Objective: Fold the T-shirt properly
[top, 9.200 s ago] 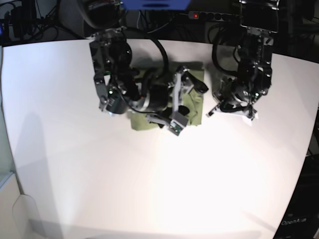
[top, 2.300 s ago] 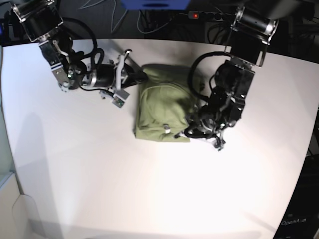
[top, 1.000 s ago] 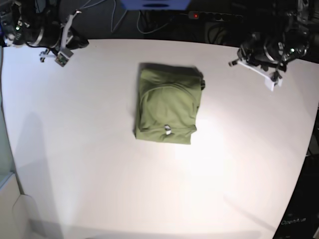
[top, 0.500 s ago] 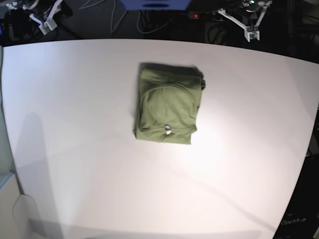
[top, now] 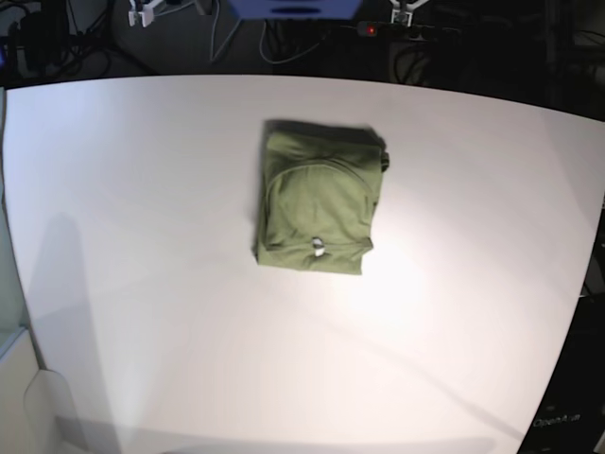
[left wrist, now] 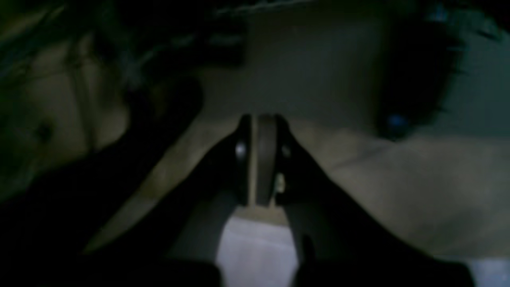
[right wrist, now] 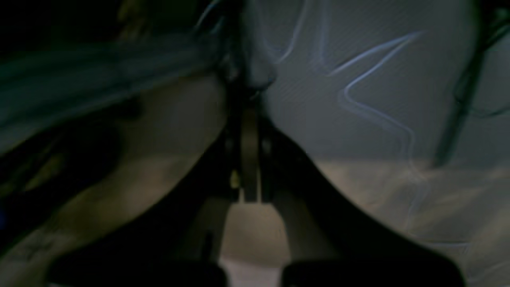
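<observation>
The olive-green T-shirt [top: 319,197] lies folded into a compact rectangle in the middle of the white table [top: 142,284], with its small pale tag showing near the front edge. Neither gripper touches it. Only pale tips of the two arms show at the top edge of the base view: my right gripper [top: 146,12] at the upper left and my left gripper [top: 406,10] at the upper right. In the left wrist view my left gripper [left wrist: 259,119] is shut on nothing. In the right wrist view my right gripper [right wrist: 244,119] is likewise shut and empty. Both wrist views are dark and show no shirt.
Behind the table's far edge lie tangled cables [top: 57,43] and a power strip with a red light [top: 371,29]. A dark stand borders the table at the lower right [top: 577,397]. Loose pale cables [right wrist: 358,99] appear in the right wrist view.
Both arms have pulled back further beyond the far edge and are almost out of the base view. The folded T-shirt has not moved.
</observation>
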Controlling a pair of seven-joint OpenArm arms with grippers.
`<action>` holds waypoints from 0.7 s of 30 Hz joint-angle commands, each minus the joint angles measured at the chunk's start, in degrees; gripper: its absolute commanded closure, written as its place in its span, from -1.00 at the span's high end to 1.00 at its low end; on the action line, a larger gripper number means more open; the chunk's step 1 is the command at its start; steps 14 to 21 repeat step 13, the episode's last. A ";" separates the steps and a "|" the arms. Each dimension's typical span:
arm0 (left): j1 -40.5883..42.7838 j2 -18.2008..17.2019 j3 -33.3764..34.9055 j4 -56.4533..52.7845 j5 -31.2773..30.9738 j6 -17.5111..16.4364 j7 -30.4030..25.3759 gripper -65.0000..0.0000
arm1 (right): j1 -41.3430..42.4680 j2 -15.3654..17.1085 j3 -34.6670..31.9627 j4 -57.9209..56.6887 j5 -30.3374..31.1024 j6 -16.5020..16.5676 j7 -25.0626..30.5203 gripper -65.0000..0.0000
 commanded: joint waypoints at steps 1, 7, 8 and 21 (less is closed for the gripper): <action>-2.05 1.28 -0.98 -5.69 -1.35 -1.33 -1.66 -0.93 | 2.66 0.61 -0.50 0.19 0.08 -3.67 4.40 -1.00; -9.69 3.65 -6.69 -14.96 -7.68 -16.90 -7.29 -0.92 | 3.71 -1.24 -5.07 0.19 -4.76 -23.89 -1.40 -0.99; -9.78 3.30 -7.75 -14.96 -8.91 -19.01 -7.20 -0.92 | 3.19 -1.42 -5.59 0.19 -4.85 -24.68 -3.69 -0.98; -9.52 0.93 -9.60 -13.69 -11.90 -22.08 -7.03 -0.92 | 3.01 -1.94 -5.95 4.19 -4.85 -24.68 -10.37 -0.98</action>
